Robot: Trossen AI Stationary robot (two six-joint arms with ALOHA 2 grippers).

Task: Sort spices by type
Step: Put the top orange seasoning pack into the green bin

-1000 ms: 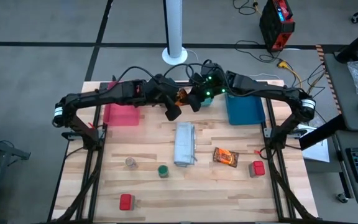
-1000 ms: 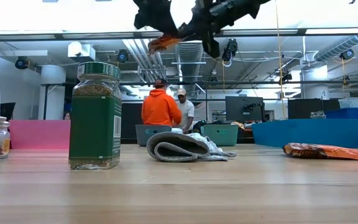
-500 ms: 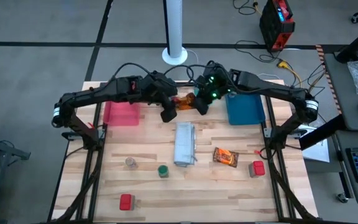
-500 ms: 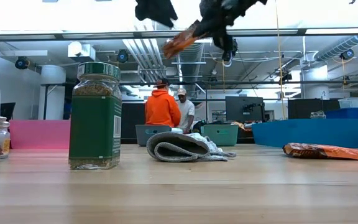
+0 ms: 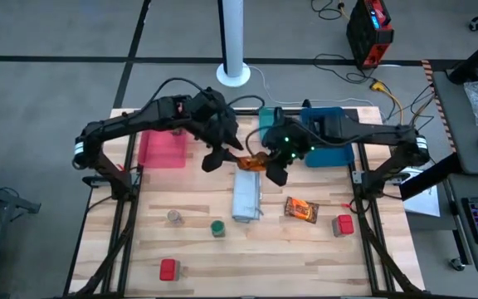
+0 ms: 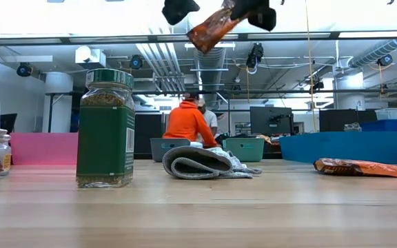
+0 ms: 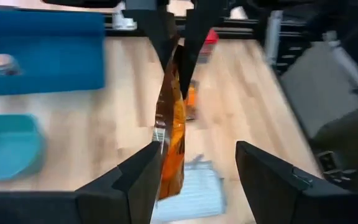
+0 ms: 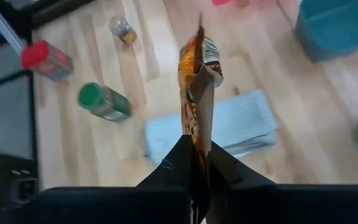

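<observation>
Released by the left fingers, now spread, the orange packet hangs pinched in the right fingers, its print unreadable.

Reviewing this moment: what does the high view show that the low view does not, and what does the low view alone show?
Only the high view shows the two small red boxes and which arm holds what: the right gripper pinches the flat orange packet, the left gripper open beside it. Only the low view shows a person in an orange hoodie behind the table. Both show the green-lidded jar, grey folded cloth and second orange packet.
</observation>
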